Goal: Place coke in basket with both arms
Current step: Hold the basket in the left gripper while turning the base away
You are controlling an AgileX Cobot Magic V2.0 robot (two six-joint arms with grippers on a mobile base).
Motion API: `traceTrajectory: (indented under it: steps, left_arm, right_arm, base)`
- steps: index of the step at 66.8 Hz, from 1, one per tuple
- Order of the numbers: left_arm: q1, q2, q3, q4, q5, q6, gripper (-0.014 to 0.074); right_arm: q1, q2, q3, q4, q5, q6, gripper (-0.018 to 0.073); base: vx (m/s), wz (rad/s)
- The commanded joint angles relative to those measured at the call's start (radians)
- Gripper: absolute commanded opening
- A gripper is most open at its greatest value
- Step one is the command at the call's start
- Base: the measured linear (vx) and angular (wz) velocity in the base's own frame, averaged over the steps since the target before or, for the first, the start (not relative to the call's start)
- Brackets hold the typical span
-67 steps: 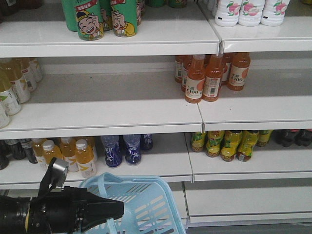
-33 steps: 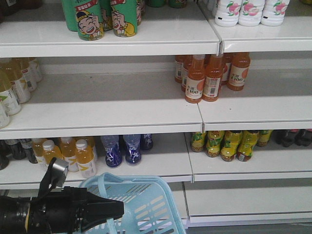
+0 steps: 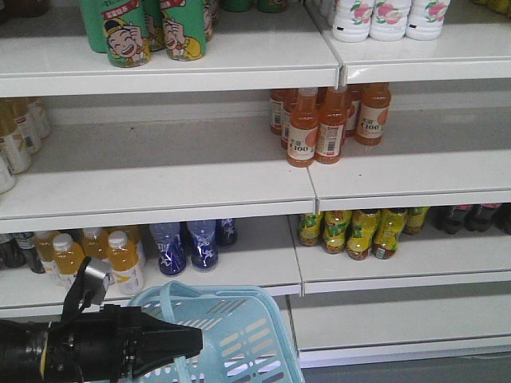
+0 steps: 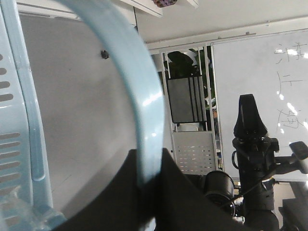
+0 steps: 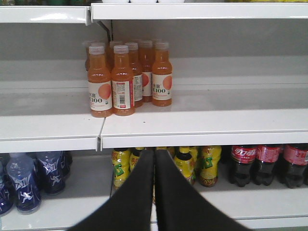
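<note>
L pincer point(image 3: 198, 343), front view: black, at 7 o'clock, pointing toward 3; its tip overlaps the near-left rim of the light blue basket point(image 3: 239, 339), which fills 6 o'clock in front of the white shelves point(image 3: 160, 191); the grip itself is hidden from here; a black block point(image 3: 96, 275) sits by the wrist at 11 of the tip, w/ a yellow ring point(image 3: 40, 361) further back toward 9. Top shelf: green cartoon cans point(image 3: 128, 36) at 11, white peach-print bottles point(image 3: 383, 17) at 1; mid shelf: orange juice bottles point(image 3: 319, 128) just right of centre, pale bottles point(image 3: 12, 140) at 9; lower shelf: yellow-orange bottles point(image 3: 88, 255) at 8, blue bottles point(image 3: 188, 247) beside them toward 3, yellow-green bottles point(image 3: 359, 231) at 4, dark bottles point(image 3: 471, 217) at the 3 o'clock edge.

Left wrist view: L pincer's black fingers point(image 4: 183, 202) at 6 o'clock are closed on the basket's thin handle point(image 4: 139, 96), which arcs from 12 down into them; the slotted basket wall runs along 9; grey floor point(image 4: 82, 120) behind; another black arm point(image 4: 252, 139) at 3–4, pointed tip toward 12, in front of a whiteboard point(image 4: 260, 72); can't tell which arm.

Right wrist view: R pincer point(image 5: 154, 156) at 6 o'clock, fingers pressed together, holding nothing, well apart from the shelf goods; orange juice bottles at 11; cola bottles w/ red labels point(image 5: 269, 163) at 4; yellow-green bottles just behind the tip; blue bottles at 8.

Coke: can't tell where from these views.
</note>
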Motion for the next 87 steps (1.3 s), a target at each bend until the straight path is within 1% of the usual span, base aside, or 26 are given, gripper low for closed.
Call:
traceTrajectory:
  steps: [1,28,87]
  left_arm:
    - [-0.005,-0.033,-0.015,-0.050,-0.240,0.000,-0.0007]
    - [-0.005,-0.033,-0.015,-0.050,-0.240,0.000,-0.0007]
    - [-0.005,-0.033,-0.015,-0.050,-0.240,0.000,-0.0007]
  right_arm:
    - [0.003,-0.014,0.015,-0.008,-0.074,0.000,-0.0009]
    - [0.003,-0.014,0.015,-0.008,-0.074,0.000,-0.0009]
    - [0.003,-0.014,0.015,-0.008,-0.074,0.000,-0.0009]
  base:
    - [-0.01,-0.17]
    - [0.00,-0.28]
    - [-0.02,-0.38]
